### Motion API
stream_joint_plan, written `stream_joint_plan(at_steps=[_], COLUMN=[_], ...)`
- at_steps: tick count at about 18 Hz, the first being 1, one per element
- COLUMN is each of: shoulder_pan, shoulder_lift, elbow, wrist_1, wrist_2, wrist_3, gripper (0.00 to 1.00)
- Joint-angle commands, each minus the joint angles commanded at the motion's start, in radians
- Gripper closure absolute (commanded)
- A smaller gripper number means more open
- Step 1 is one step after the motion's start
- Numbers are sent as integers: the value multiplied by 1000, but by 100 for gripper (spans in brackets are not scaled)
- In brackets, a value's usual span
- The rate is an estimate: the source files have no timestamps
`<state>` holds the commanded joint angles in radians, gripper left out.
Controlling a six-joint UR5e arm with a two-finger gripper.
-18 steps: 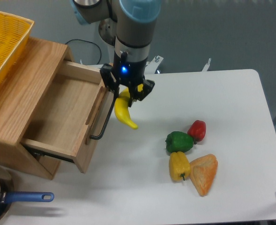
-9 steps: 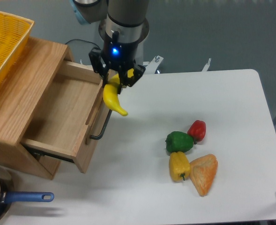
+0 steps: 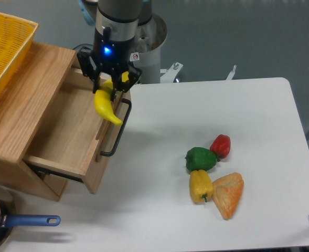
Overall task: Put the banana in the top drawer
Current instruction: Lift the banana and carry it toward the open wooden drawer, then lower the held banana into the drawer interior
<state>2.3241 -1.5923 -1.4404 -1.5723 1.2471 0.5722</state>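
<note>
My gripper (image 3: 110, 84) is shut on the banana (image 3: 106, 105), a long curved bright-yellow toy that hangs down from the fingers. It is held in the air over the front panel of the top drawer (image 3: 65, 126), a shallow light-wood box pulled open, with a black bar handle (image 3: 116, 134) on its front. The banana's lower tip is just above the panel's upper edge. The inside of the drawer is bare wood.
A yellow mesh basket (image 3: 4, 47) sits on top of the wooden cabinet (image 3: 18, 113). On the white table are a green pepper (image 3: 200, 158), a red pepper (image 3: 221, 145), a yellow pepper (image 3: 200, 185) and an orange wedge (image 3: 228, 195). A pan with a blue handle (image 3: 31, 221) lies at the front left.
My gripper has moved left and a little back with the banana, from over the table beside the handle to over the drawer's front panel.
</note>
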Motion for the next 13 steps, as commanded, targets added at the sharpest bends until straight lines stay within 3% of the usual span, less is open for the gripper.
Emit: stream_joint_plan(at_steps=[9, 13], shoulder_pan=[-52, -61], shoulder_lift=[-6, -47], elbow=[-3, -5], wrist_1=[11, 14], wrist_2=[-3, -2], wrist_3=[-49, -51], gripper=[62, 60])
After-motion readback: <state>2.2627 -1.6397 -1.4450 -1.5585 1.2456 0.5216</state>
